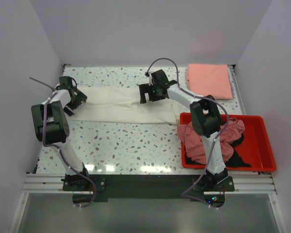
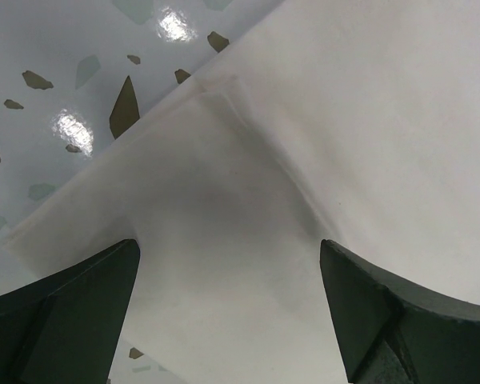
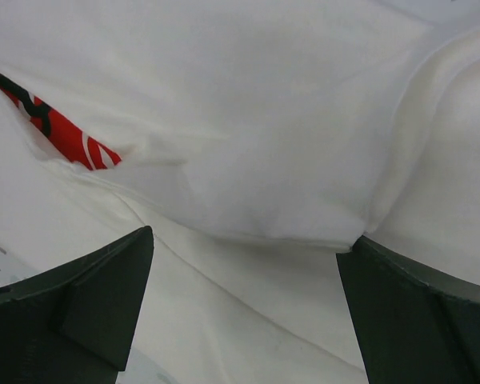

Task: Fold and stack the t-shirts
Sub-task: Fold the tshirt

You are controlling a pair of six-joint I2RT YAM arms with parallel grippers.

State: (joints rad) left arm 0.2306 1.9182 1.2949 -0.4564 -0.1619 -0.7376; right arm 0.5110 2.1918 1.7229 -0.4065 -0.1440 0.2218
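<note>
A white t-shirt (image 1: 116, 108) lies folded into a long strip across the middle of the table. My left gripper (image 1: 76, 101) hovers over its left end, jaws open, with only flat white cloth (image 2: 248, 200) between the fingers (image 2: 80, 312). My right gripper (image 1: 148, 94) is over the strip's upper edge near the middle, also open. Below it, a fold of white cloth (image 3: 248, 160) shows a sliver of red print (image 3: 68, 136). A salmon-pink t-shirt (image 1: 209, 80) lies folded flat at the back right. A dusty-pink t-shirt (image 1: 203, 141) and a black one (image 1: 240, 159) sit crumpled in the bin.
The red plastic bin (image 1: 264, 145) stands at the right front, next to the right arm's base. White walls close in the table on the left, back and right. Speckled tabletop (image 1: 126, 145) shows in front of the white strip.
</note>
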